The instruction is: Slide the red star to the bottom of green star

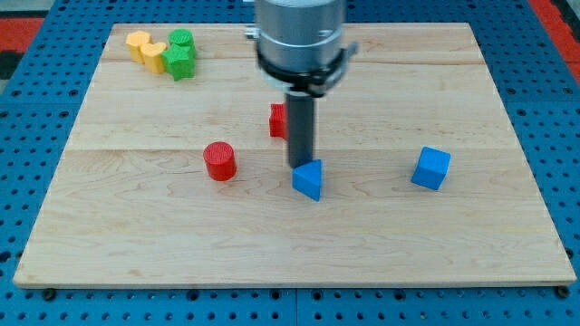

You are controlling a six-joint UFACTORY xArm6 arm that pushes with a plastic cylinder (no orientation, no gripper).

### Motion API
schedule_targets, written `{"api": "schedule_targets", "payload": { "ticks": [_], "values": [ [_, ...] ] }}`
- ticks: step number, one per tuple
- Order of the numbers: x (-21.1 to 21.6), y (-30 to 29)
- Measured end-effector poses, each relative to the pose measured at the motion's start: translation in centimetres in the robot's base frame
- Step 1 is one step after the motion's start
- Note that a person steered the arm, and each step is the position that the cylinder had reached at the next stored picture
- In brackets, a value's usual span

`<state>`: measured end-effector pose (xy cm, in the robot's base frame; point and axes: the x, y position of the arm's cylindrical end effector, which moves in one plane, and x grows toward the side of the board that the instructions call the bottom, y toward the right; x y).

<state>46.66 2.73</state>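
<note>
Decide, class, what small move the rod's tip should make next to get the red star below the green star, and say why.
Probably my tip should first swing round to the view's right of the partly hidden red block, presumably the star. It now sits below it, touching the blue triangular block, while the green star block lies far toward the view's top left.

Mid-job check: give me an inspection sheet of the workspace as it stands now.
Surface: pale wooden board on blue pegboard.
Job's things: red star block mid-board, partly hidden behind the rod; green star block top left.
Clutter: green cylinder, yellow blocks, red cylinder, blue triangular block, blue cube.
Grippers: none; my tip just above the blue triangular block, right of the red star block.
Cables: nothing seen.
Surroundings: red edge in corners.
</note>
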Motion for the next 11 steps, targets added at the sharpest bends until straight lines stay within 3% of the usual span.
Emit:
{"api": "schedule_targets", "payload": {
  "ticks": [1,3,4,5,7,8,9,10,11],
  "values": [
    [-3.9,1.8],
    [-5.9,-10.1],
    [-8.9,-13.4],
    [-9.0,-12.4],
    [-9.3,-4.9],
    [-12.2,-6.3],
    [-14.2,-12.2],
    [-13.2,-15.7],
    [-9.7,-16.0]
  ]
}}
